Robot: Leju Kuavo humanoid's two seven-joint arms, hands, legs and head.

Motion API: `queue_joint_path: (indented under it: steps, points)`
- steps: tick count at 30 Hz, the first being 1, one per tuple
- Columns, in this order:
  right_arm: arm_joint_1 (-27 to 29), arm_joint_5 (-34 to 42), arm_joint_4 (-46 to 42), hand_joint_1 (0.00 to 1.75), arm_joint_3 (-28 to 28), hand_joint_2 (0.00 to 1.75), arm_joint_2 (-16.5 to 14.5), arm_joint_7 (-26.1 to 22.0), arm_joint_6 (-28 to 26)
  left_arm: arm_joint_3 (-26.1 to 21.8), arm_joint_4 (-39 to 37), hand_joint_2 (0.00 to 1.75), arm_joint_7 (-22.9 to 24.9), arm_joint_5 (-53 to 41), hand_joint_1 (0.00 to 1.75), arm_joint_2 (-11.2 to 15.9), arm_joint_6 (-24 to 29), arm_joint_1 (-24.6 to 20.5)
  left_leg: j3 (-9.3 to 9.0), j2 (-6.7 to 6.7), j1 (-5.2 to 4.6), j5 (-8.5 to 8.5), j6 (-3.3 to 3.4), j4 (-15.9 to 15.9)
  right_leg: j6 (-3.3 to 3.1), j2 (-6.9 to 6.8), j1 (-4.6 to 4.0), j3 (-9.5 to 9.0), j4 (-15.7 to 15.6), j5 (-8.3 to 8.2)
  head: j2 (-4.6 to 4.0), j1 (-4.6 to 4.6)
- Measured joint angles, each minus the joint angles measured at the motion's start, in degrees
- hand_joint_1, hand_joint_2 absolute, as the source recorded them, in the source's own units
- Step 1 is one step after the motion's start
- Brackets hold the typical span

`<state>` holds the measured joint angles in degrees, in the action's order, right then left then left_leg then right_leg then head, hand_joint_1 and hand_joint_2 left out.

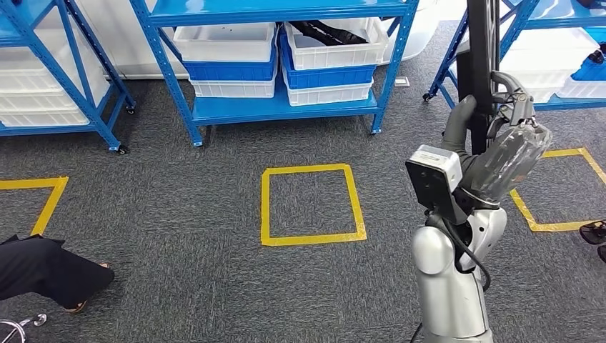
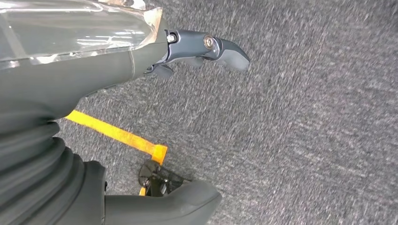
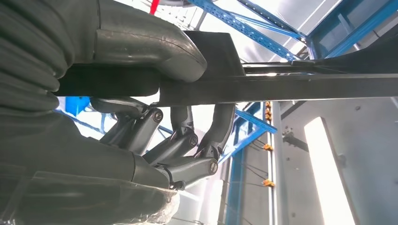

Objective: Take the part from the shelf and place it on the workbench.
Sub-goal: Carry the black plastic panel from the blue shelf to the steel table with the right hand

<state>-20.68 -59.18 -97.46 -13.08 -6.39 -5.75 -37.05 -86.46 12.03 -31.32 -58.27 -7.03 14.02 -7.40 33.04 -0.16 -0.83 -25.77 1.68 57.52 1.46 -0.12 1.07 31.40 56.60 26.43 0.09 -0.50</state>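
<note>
Right hand [image 1: 500,153] grips long black bar [image 1: 480,50] upright, clear of the shelf [image 1: 279,107].
Bar looks stiff, smooth and top-heavy; probably safer held nearer its middle. Left hand [image 2: 206,49] hangs over carpet, fingers apart, holding nothing.

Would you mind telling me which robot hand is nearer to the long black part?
The right. The right robot hand grips the long black part, thumb and fingers wrapped around it. The left robot hand hangs over the grey carpet, holding nothing.
</note>
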Motion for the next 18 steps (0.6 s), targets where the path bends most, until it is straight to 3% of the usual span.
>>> queue_joint_path:
  steps: [4, 6, 8, 9, 10, 11, 13, 14, 16, 18]
  points:
    - [0.56, 4.02, -1.23, 1.75, 1.08, 1.75, 0.76, -0.68, -0.21, 0.74, 0.04, 1.75, -0.10, -0.46, 0.00, 0.03, -0.74, -0.02, 0.06, 0.50, 0.46, 0.72, 1.03, -0.68, 0.49, 0.10, -0.03, 0.91, 1.04, 0.39, 0.00, 0.01]
    - [1.05, 5.24, -1.88, 1.75, 1.79, 1.75, 1.45, -1.18, -0.49, 1.15, 0.10, 1.75, -0.11, -0.69, 0.00, 0.03, -0.95, -0.07, 0.05, 1.19, 0.87, 1.17, 1.58, -1.25, 0.25, 0.11, -0.05, 3.40, 5.95, 3.03, 0.00, 0.26]
    - [1.79, 6.05, -2.33, 1.75, 2.56, 1.75, 2.16, -1.51, -0.87, 1.48, 0.15, 1.75, -0.06, -0.81, 0.00, 0.05, -0.99, -0.12, 0.30, 1.81, 0.94, 1.28, 1.64, -1.26, 0.17, 0.12, 0.05, 7.07, 13.66, 6.24, 0.00, 0.52]
    - [2.29, 6.38, -2.51, 1.75, 3.02, 1.75, 2.49, -1.61, -1.01, 1.58, 0.15, 1.75, -0.03, -0.85, 0.00, 0.02, -0.99, -0.14, 0.40, 2.17, 0.96, 1.33, 1.58, -1.24, 0.40, 0.11, 0.15, 8.18, 16.19, 6.99, 0.00, 0.55]
    - [2.78, 6.67, -2.69, 1.75, 3.49, 1.75, 2.75, -1.69, -1.08, 1.66, 0.15, 1.75, 0.01, -0.86, 0.00, -0.02, -0.99, -0.14, 0.47, 2.58, 1.03, 1.36, 1.48, -1.20, 0.84, 0.06, 0.30, 8.23, 16.62, 6.85, 0.00, 0.56]
    - [3.20, 6.90, -2.89, 1.75, 3.93, 1.75, 2.94, -1.79, -1.10, 1.72, 0.15, 1.75, 0.03, -0.87, 0.00, -0.09, -0.98, -0.14, 0.49, 3.03, 1.15, 1.38, 1.31, -1.14, 1.44, -0.11, 0.49, 7.07, 14.58, 5.85, 0.00, 0.57]
    - [3.78, 7.11, -3.36, 1.75, 4.67, 1.75, 3.15, -2.14, -1.18, 1.86, 0.17, 1.75, 0.07, -0.75, 0.00, -0.20, -0.91, -0.14, 0.55, 3.95, 1.30, 1.22, 0.63, -0.76, 2.55, -1.69, 0.82, 2.89, 6.65, 2.97, 0.00, 0.60]
    - [4.04, 7.04, -3.62, 1.75, 4.98, 1.75, 3.17, -2.39, -1.24, 1.93, 0.22, 1.75, 0.10, -0.62, 0.00, -0.21, -0.81, -0.14, 0.56, 4.37, 1.30, 1.03, 0.15, -0.46, 2.60, -2.43, 0.81, 1.35, 3.45, 1.90, 0.00, 0.64]
    - [4.69, 6.80, -4.08, 1.75, 5.63, 1.75, 3.25, -2.88, -1.34, 2.04, 0.34, 1.75, 0.18, -0.23, 0.00, -0.21, -0.49, -0.13, 0.54, 5.14, 1.11, 0.82, -0.75, -0.11, 1.67, -2.90, 0.44, 0.46, 1.34, 1.18, 0.00, 0.67]
    - [5.42, 6.65, -4.41, 1.75, 6.13, 1.75, 3.31, -3.14, -1.37, 2.08, 0.40, 1.75, 0.24, 0.04, 0.00, -0.33, -0.18, -0.11, 0.53, 5.87, 1.28, 0.82, -1.27, -0.07, 0.53, -1.61, 0.41, 0.62, 1.49, 0.81, 0.00, 0.60]
